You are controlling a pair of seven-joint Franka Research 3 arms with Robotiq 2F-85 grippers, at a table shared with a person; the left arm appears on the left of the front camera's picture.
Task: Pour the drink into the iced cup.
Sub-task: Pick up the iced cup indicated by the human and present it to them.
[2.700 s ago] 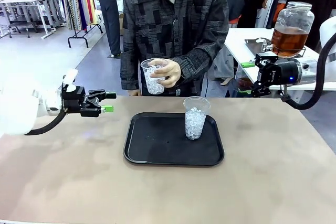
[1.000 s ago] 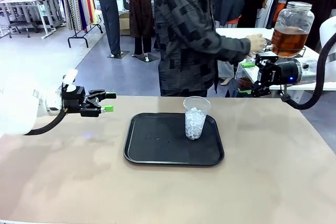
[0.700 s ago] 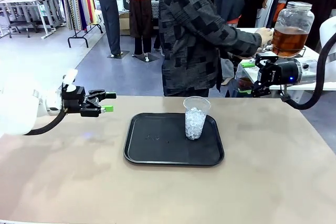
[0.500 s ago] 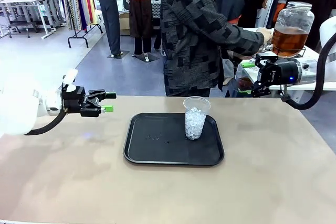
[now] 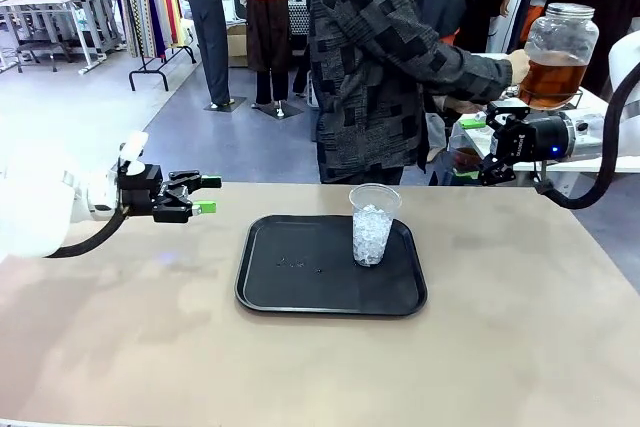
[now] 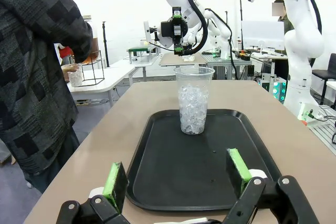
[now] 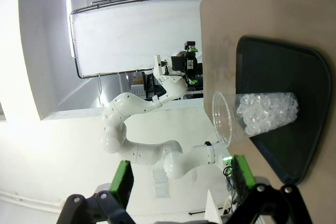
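The left gripper [image 5: 208,195] and right gripper [image 5: 468,149] are held level, jaws spread wide and empty, near the tan table's [image 5: 520,347] left and right edges, while the amber-brown drink [image 5: 548,79] is kept in a lidded clear glass jar [image 5: 562,35], touched by a person's hand [image 5: 519,67], beyond the far right corner.

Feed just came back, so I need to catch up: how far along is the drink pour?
Done: an iced plastic cup stands upright on the black tray. In hand: the person's hand is against the glass dispenser jar of amber drink. Left: the cup holds only ice, no drink yet. The left gripper and right gripper hang open, apart from the cup, empty.
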